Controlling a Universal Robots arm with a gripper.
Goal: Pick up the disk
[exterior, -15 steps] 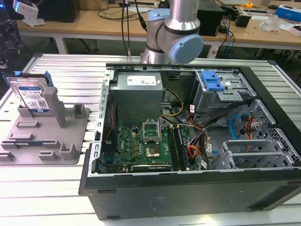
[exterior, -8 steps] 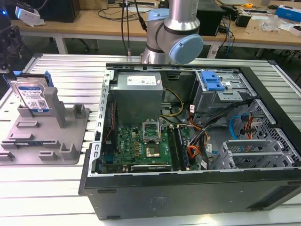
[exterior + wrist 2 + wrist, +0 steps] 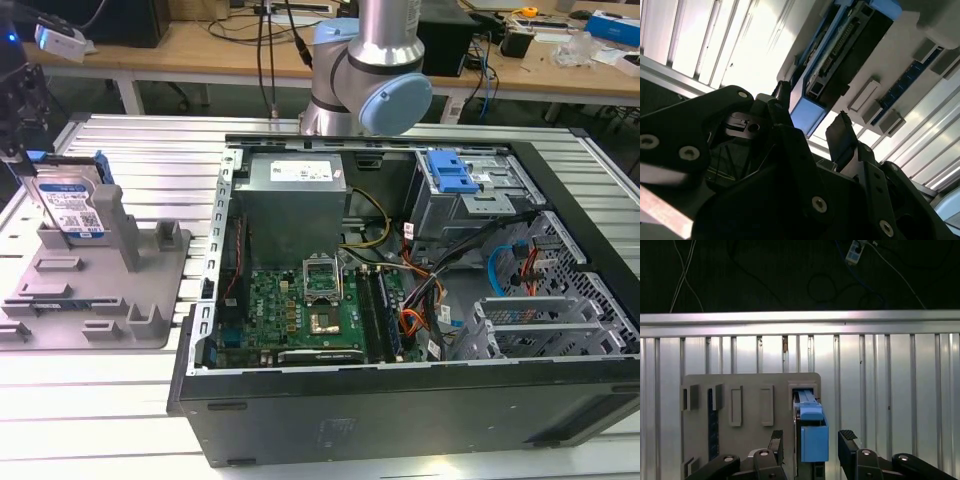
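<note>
End effector released, straddling the upright disk; its label white and blue.

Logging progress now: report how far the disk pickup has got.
Done: the gripper is lined up over the disk, one finger on each side of it in the first wrist view. In hand: nothing; the jaws are open, with gaps to the blue rail. Left: the grasp and lift, since the disk stands upright in the grey holder.
</note>
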